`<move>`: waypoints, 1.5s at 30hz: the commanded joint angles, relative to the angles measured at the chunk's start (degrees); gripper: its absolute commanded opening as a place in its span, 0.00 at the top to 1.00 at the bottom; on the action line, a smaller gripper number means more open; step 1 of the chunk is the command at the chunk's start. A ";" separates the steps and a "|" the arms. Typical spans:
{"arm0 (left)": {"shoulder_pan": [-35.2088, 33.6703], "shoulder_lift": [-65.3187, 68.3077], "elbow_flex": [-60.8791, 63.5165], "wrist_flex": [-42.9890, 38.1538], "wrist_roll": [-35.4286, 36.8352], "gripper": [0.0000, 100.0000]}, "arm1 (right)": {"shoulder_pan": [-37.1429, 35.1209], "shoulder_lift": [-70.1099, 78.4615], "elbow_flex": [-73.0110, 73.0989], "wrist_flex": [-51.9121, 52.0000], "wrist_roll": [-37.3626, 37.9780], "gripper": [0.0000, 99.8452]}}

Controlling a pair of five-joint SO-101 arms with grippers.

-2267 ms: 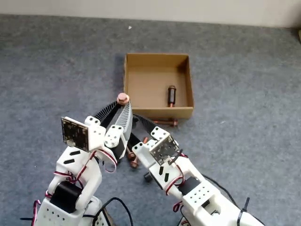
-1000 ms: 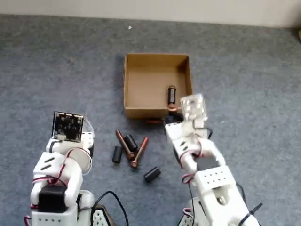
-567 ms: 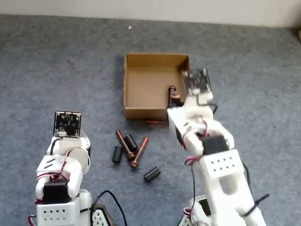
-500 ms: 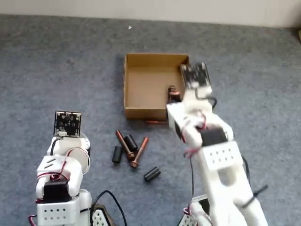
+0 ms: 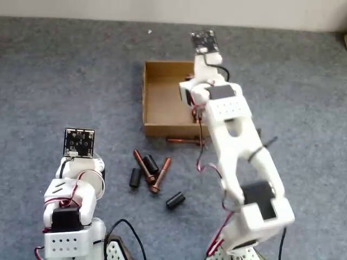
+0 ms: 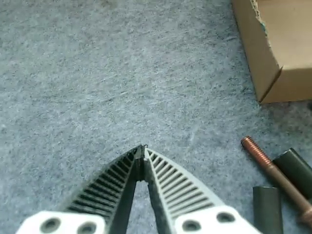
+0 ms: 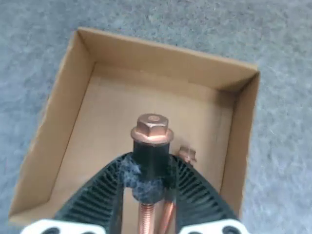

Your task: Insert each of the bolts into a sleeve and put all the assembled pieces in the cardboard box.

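Sleeved bolt (image 7: 151, 146) lies along right fingers (image 7: 195, 190), head outward.

Prob. a robotics lab or maker-type test bench. Evidence: left arm (image 5: 70, 200) & right arm (image 5: 233, 135) are white, 3D-printed-looking plastic w/ exposed wires (image 5: 199, 154) and bare circuit boards (image 5: 79, 142) at the wrists. Table (image 5: 65, 70) is covered in grey carpet-like felt, w/ a pale strip (image 5: 173, 11) along the far edge, wall or border, can't tell. Test parts are plain hardware: cardboard box (image 5: 162, 130), loose copper-coloured bolts (image 5: 160, 174), black sleeves (image 5: 175, 200).
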 commanded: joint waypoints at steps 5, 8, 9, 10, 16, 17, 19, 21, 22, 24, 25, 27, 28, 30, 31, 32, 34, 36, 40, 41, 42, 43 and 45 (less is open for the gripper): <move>-0.75 -0.40 -0.40 -1.49 -0.70 0.98 | 0.57 2.42 -11.38 4.26 -0.35 0.79; -0.84 -0.40 -0.40 -1.49 -0.70 0.98 | 0.57 1.45 -13.32 12.62 -0.53 0.79; -0.84 -0.40 -0.48 -1.49 -0.70 0.98 | 0.48 0.40 -14.64 15.25 -0.70 0.79; -0.92 -0.40 -0.48 -1.49 -0.70 0.98 | 0.48 -0.75 -15.78 18.07 -0.70 0.79; -4.62 -0.40 -0.84 -1.67 -0.70 0.98 | -2.33 -5.67 -16.40 44.35 -0.79 0.79; -4.88 -0.40 -0.84 -1.67 -0.70 0.98 | -2.95 -6.02 -16.40 48.66 -0.79 0.79; -5.05 -0.40 -0.92 -1.76 -0.70 0.98 | -4.18 -6.46 -16.31 55.08 -0.79 0.79; -5.05 -0.40 -0.75 -2.55 -0.70 0.98 | -4.26 -7.43 -13.41 54.81 -0.79 0.79; -5.14 -0.40 -0.75 -2.73 -0.70 0.98 | -4.26 -8.40 -10.86 54.81 -0.79 0.79; -5.14 -0.40 -0.66 -2.81 -0.70 0.98 | -5.58 -10.95 -5.32 54.73 -0.79 0.79; -5.14 -0.40 -0.66 -2.81 -0.70 0.98 | -6.55 -12.88 -2.59 54.73 -0.79 0.79; -5.14 -0.40 -0.57 -2.81 -0.70 0.98 | -8.31 -17.71 2.51 54.55 -0.79 0.79; -5.14 -0.40 -0.57 -2.81 -0.70 0.98 | -9.19 -20.35 4.88 54.46 -0.79 0.79; -5.14 -0.40 -0.66 -2.81 -0.70 0.98 | -11.56 -25.63 9.36 52.70 -0.79 0.79; -5.14 -0.40 -0.66 -2.81 -0.70 0.98 | -12.70 -28.09 11.82 51.56 -0.79 0.79; -5.14 -0.40 -0.75 -2.81 -0.70 0.98 | -13.85 -30.11 14.20 50.07 -0.79 0.79; -5.67 -0.40 -0.84 -2.81 -0.70 0.98 | -16.75 -33.89 19.21 44.79 -0.79 0.79; -7.60 -0.40 -0.92 -2.90 -0.62 0.98 | -19.21 -35.65 23.16 38.64 -0.79 0.79; -10.59 -0.40 -0.75 -4.48 1.93 0.98 | -23.69 -32.66 28.35 27.82 -0.79 0.79; -11.12 -0.40 -0.84 -4.48 2.64 0.98 | -25.01 -30.73 28.88 25.89 -0.79 0.79; -11.47 -0.40 -0.84 -4.48 2.99 0.98 | -26.51 -28.62 28.97 24.40 -0.79 0.79; -11.65 -0.40 -0.84 -4.48 3.16 0.98 | -27.82 -26.33 28.79 23.16 -0.79 0.79; -11.65 -0.40 -0.84 -4.48 3.16 0.98 | -30.37 -22.11 26.68 20.97 -0.79 0.79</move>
